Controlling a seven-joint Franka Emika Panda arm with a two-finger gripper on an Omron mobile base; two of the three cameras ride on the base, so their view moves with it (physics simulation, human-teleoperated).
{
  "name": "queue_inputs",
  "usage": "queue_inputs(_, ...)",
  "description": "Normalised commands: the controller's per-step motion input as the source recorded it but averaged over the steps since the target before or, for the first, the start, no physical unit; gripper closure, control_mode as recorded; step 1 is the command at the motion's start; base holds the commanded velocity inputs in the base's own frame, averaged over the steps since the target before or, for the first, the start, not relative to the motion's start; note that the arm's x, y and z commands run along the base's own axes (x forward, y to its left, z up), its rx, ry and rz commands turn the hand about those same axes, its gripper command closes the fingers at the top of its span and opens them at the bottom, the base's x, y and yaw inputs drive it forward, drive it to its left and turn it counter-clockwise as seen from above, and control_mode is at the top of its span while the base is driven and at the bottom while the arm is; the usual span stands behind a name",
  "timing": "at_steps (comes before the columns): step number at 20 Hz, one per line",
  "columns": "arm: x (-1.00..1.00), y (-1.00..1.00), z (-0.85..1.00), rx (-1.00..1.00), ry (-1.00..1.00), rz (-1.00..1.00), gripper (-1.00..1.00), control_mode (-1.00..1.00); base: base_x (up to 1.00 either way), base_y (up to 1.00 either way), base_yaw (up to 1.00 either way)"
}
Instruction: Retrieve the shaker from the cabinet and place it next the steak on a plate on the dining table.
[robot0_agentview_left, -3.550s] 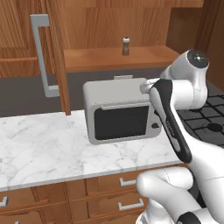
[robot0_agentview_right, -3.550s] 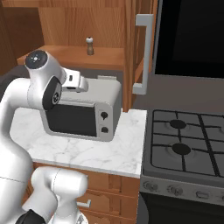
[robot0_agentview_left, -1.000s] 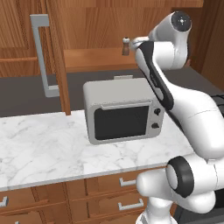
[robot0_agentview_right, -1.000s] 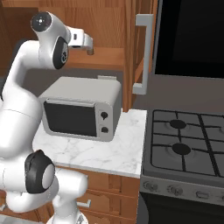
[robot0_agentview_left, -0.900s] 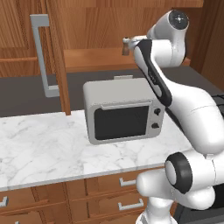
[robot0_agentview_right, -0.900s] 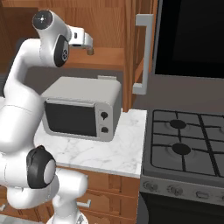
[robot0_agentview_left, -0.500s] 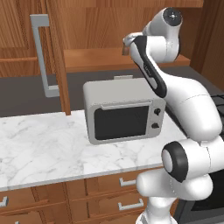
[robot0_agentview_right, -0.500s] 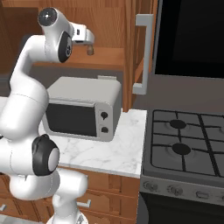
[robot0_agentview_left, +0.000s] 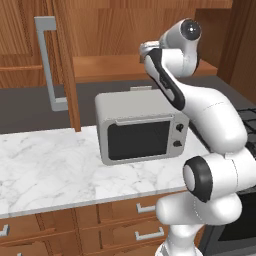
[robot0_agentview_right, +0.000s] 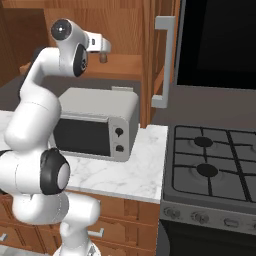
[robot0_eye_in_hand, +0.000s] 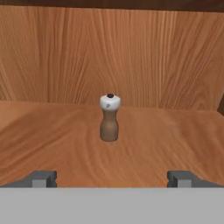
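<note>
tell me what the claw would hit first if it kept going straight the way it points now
Most likely the shaker, standing upright on the cabinet shelf, centred ahead of the open claw with bare shelf between. How far off it stands is hard to judge.

A grey microwave (robot0_agentview_left: 140, 125) sits on the marble counter (robot0_agentview_left: 45, 165) beside a black stove (robot0_agentview_right: 215, 170).

A matt wooden shaker (robot0_eye_in_hand: 109, 119) with pale glossy top stands on warm wood-grain cabinet (robot0_eye_in_hand: 131, 65) shelving above a veined marble counter (robot0_agentview_left: 50, 165).
</note>
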Motion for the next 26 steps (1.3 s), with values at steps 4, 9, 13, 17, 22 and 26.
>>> queue_inputs(4, 0.45, 0.00, -0.18, 0.00, 0.00, 0.00, -1.00, -1.00, 0.00, 0.00, 0.00)
queue_inputs(9, 0.39, 0.02, -0.02, 0.00, 0.00, 0.00, -1.00, -1.00, 0.00, 0.00, 0.00)
queue_inputs(13, 0.28, 0.09, 0.00, 0.00, 0.00, 0.00, -1.00, -1.00, 0.00, 0.00, 0.00)
queue_inputs(17, 0.26, 0.06, 0.00, 0.00, 0.00, 0.00, -1.00, -1.00, 0.00, 0.00, 0.00)
queue_inputs(22, 0.30, 0.05, 0.00, 0.00, 0.01, 0.00, -1.00, -1.00, 0.00, 0.00, 0.00)
queue_inputs(26, 0.28, 0.00, 0.00, 0.00, 0.00, 0.00, -1.00, -1.00, 0.00, 0.00, 0.00)
